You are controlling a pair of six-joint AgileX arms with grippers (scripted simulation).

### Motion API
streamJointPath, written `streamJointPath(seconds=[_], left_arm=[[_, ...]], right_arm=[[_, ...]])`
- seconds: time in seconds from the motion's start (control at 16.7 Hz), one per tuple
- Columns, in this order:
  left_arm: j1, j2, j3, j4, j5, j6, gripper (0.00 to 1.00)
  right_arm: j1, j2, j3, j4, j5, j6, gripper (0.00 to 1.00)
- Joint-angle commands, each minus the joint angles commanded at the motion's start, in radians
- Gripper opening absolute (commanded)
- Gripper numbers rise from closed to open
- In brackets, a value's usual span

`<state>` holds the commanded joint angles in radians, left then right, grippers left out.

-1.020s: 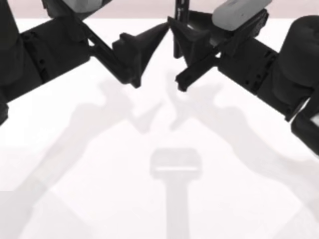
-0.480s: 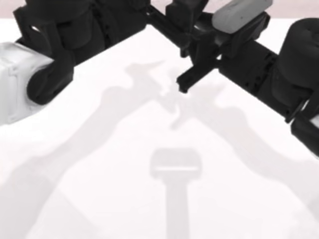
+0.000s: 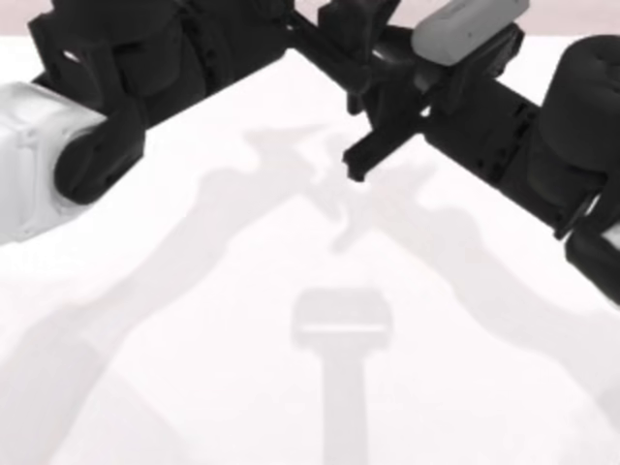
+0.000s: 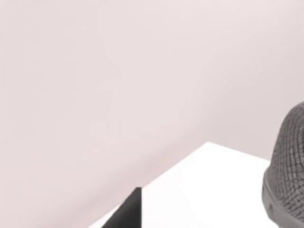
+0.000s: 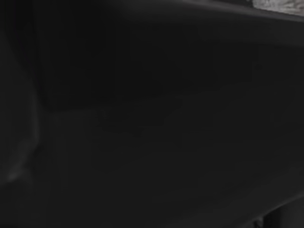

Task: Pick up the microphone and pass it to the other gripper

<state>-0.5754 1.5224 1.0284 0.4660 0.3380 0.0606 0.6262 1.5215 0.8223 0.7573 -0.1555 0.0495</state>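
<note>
Microphone (image 4: 287, 171) sits just beside the left gripper (image 3: 325, 39), mesh head at the right edge of its wrist view; both arms meet at the counter's (image 3: 291, 291) far edge, right gripper (image 3: 373, 126) adjacent. Jaws' states: cannot tell.

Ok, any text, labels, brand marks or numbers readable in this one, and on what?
None. No lettering shows on the left arm's white segment, the right arm's grey block, the microphone mesh head or the table. The right wrist view is dark.
</note>
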Motion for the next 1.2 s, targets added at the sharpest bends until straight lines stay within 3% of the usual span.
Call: streamJointPath(seconds=[0.48,1.02,1.2], left_arm=[[0.000,0.000,0.000,0.000,0.000,0.000,0.02],[0.000,0.000,0.000,0.000,0.000,0.000,0.00],[0.000,0.000,0.000,0.000,0.000,0.000,0.00]], right_arm=[[0.000,0.000,0.000,0.000,0.000,0.000,0.00],[0.000,0.000,0.000,0.000,0.000,0.000,0.00],[0.000,0.000,0.000,0.000,0.000,0.000,0.23]])
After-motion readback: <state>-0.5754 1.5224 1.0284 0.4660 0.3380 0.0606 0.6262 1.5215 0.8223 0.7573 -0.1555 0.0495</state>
